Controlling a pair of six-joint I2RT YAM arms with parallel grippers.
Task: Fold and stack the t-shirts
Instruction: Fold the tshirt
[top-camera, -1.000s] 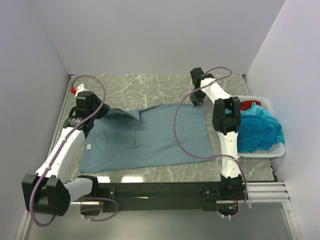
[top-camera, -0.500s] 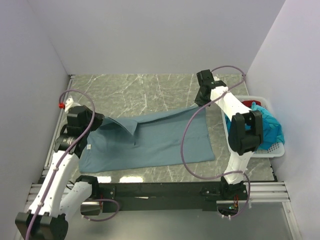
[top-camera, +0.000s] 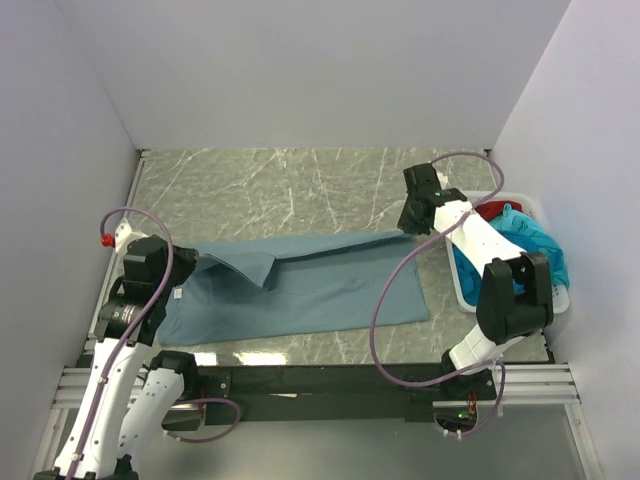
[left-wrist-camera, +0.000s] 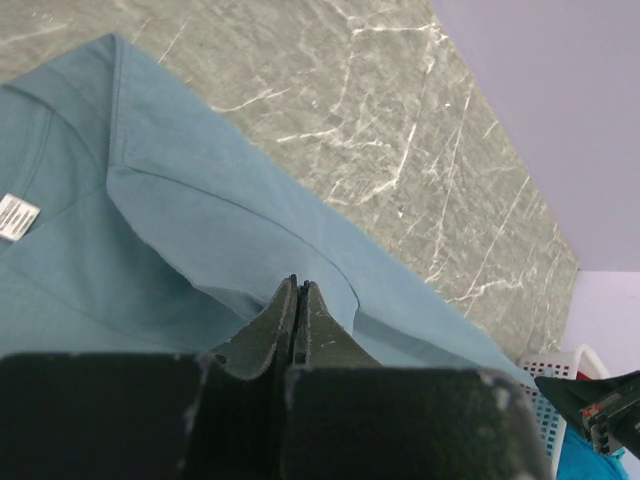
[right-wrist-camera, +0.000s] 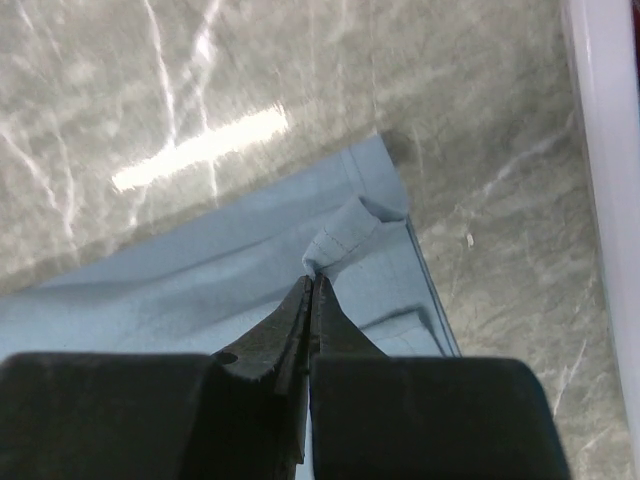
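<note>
The large grey-blue t-shirt (top-camera: 320, 290) lies across the marble table, its far edge lifted and drawn over toward the front. My left gripper (top-camera: 192, 266) is shut on its left end near the collar; in the left wrist view the jaws (left-wrist-camera: 298, 286) pinch the cloth (left-wrist-camera: 200, 220). My right gripper (top-camera: 405, 229) is shut on the far right corner; in the right wrist view the jaws (right-wrist-camera: 312, 280) hold a bunched hem (right-wrist-camera: 345, 235). A turquoise t-shirt (top-camera: 530, 250) and a red t-shirt (top-camera: 492, 210) lie in the basket.
The white lattice basket (top-camera: 555, 300) stands at the right edge of the table, close to my right arm; its wall shows in the right wrist view (right-wrist-camera: 610, 150). White walls close in the table at left, back and right. Bare marble (top-camera: 280, 190) lies behind the shirt.
Both grippers have moved toward the front, pulling the shirt's far edge with them. The shirt now lies as a narrower band, folded over lengthways.
</note>
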